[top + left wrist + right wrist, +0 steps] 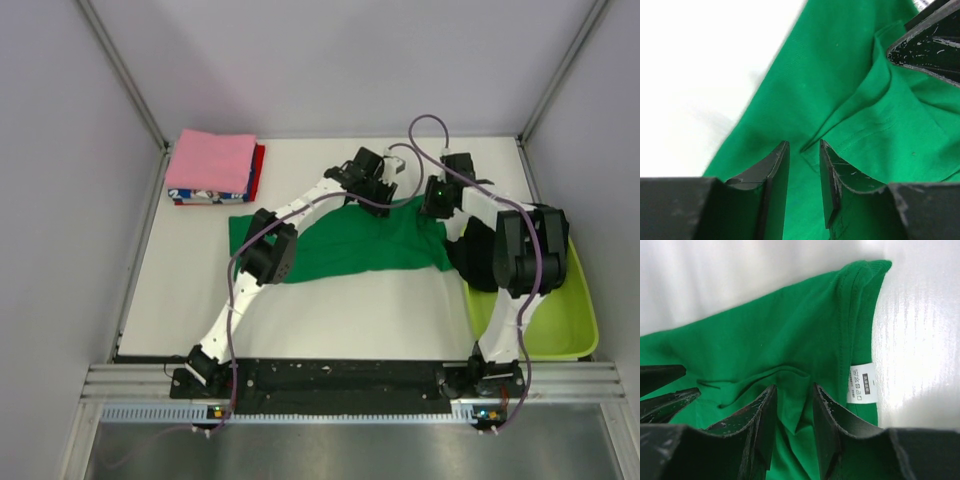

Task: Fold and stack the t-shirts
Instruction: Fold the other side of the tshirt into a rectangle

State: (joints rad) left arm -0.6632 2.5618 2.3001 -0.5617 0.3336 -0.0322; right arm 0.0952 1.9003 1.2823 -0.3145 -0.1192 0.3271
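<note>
A bright green t-shirt (330,245) lies spread across the middle of the table, and both grippers are down on its far edge, close together. My left gripper (804,145) straddles a crease of the green cloth (850,90); its fingers are narrowed but still stand apart. My right gripper (794,386) is beside the collar, with a raised pucker of green cloth (790,340) between its open fingers. A white care label (862,382) shows at the collar. Folded pink (210,160), red (259,170) and blue-white printed t-shirts (200,197) are stacked at the far left. A black t-shirt (478,255) lies by the right arm.
A lime-green plastic tub (565,320) stands at the near right, partly behind the right arm. Grey walls enclose the table on three sides. Purple cables loop above both wrists.
</note>
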